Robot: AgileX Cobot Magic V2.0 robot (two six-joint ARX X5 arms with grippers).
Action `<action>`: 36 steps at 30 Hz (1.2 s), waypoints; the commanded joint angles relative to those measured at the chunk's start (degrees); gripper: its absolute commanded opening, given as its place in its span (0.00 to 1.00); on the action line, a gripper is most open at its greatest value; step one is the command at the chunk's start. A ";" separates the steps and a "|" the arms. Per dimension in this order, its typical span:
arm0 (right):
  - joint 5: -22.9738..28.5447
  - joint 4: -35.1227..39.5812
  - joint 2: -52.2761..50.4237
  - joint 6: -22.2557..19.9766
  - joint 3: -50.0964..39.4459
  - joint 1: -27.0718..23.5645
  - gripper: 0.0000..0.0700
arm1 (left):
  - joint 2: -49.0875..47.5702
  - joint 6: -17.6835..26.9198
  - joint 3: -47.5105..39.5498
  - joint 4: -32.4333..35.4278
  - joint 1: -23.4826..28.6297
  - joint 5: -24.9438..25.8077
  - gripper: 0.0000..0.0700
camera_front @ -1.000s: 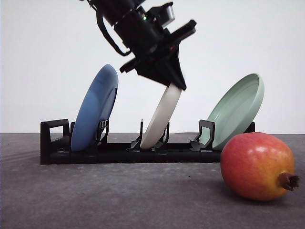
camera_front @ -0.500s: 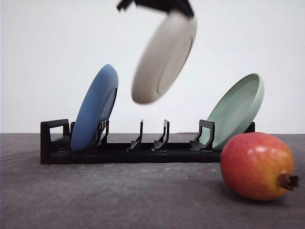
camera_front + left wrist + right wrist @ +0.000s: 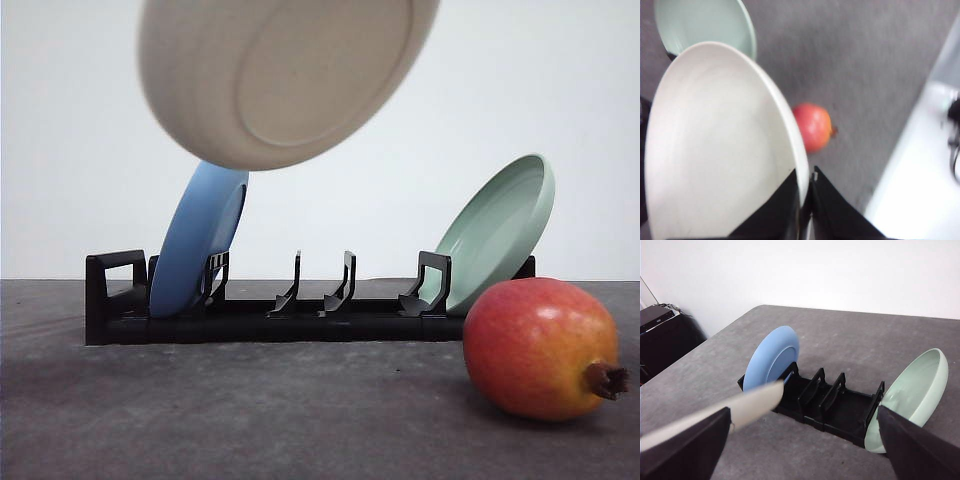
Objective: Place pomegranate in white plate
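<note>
The white plate [image 3: 290,70] hangs high above the rack, tilted, with its underside turned toward the front camera. In the left wrist view my left gripper [image 3: 805,176] is shut on the white plate's [image 3: 715,145] rim, one finger on each side. The pomegranate [image 3: 540,348] lies on the grey table at the front right, crown nub pointing right; the left wrist view has the pomegranate [image 3: 812,126] beyond the plate's edge. My right gripper [image 3: 803,440] stands open and holds nothing, with the white plate's rim [image 3: 715,412] crossing near its left finger.
A black dish rack [image 3: 300,320] sits across the table's middle. A blue plate [image 3: 195,245] leans in its left slot and a pale green plate [image 3: 495,230] in its right end, just behind the pomegranate. The middle slots [image 3: 320,290] hold nothing.
The white plate has been lifted out of the rack's middle slot, risen up and toward the camera, and tipped so its underside faces forward. The pomegranate has not moved.
</note>
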 commanded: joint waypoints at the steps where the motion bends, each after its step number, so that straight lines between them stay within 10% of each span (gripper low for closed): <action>1: -0.09 0.09 0.22 0.81 1.20 0.23 0.85 | 1.03 -0.36 0.90 -1.10 -3.22 -3.64 0.01; 21: -0.09 -3.02 0.24 0.81 1.20 1.33 0.85 | 1.39 -6.67 -28.64 14.89 -9.75 -18.72 0.01; 36: -0.11 -3.66 0.22 0.81 1.20 1.60 0.85 | 8.90 -8.79 -32.06 23.15 -11.46 -20.39 0.01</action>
